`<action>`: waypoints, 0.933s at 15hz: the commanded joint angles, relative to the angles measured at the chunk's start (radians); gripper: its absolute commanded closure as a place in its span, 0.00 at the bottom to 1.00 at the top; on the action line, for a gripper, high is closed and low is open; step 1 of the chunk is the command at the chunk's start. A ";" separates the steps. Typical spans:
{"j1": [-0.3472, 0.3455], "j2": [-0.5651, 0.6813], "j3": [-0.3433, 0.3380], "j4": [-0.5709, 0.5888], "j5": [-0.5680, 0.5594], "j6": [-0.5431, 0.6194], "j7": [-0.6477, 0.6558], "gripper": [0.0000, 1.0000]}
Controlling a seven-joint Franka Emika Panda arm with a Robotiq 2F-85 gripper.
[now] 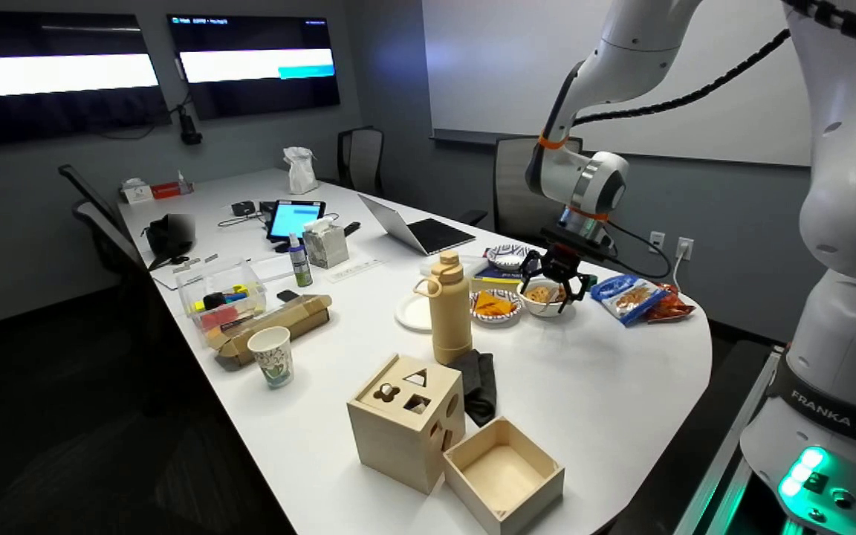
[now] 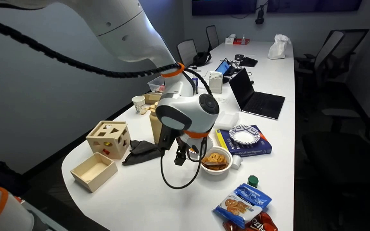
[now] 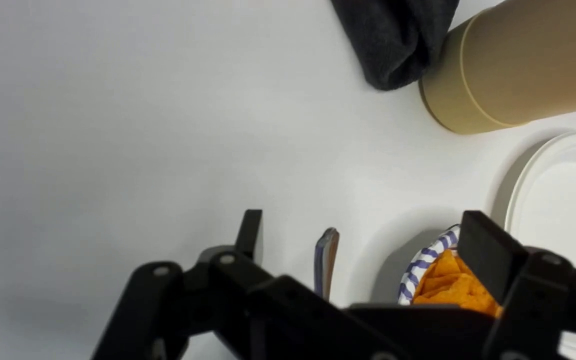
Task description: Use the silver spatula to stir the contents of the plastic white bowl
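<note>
The plastic white bowl (image 1: pixel 545 307) with brownish-orange snacks stands on the table under my gripper. It also shows in an exterior view (image 2: pixel 215 171). The silver spatula (image 2: pixel 215 164) rests in this bowl, its blade on the contents. In the wrist view the spatula's handle end (image 3: pixel 326 260) sticks up between my fingers, nearer the left finger and touching neither. My gripper (image 3: pixel 363 215) is open and empty. It is over the bowl in an exterior view (image 1: pixel 547 292). The bowl is hidden behind the gripper in the wrist view.
A patterned bowl of orange chips (image 1: pixel 494 307) stands beside the white bowl, near my right finger. A tan bottle (image 1: pixel 450 316), white plates (image 1: pixel 414 313) and a dark cloth (image 2: pixel 141 151) are close. A book (image 2: pixel 255 149) bears an empty patterned bowl. Snack bags (image 2: pixel 243 205) lie nearby.
</note>
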 commanded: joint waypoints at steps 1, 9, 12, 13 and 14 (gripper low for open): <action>-0.010 0.057 0.018 0.052 0.046 0.030 -0.034 0.00; -0.024 0.143 0.023 0.121 0.066 0.024 -0.030 0.00; -0.030 0.165 0.023 0.140 0.069 0.020 -0.030 0.00; -0.031 0.169 0.023 0.144 0.069 0.021 -0.030 0.10; -0.033 0.171 0.024 0.145 0.072 0.022 -0.031 0.26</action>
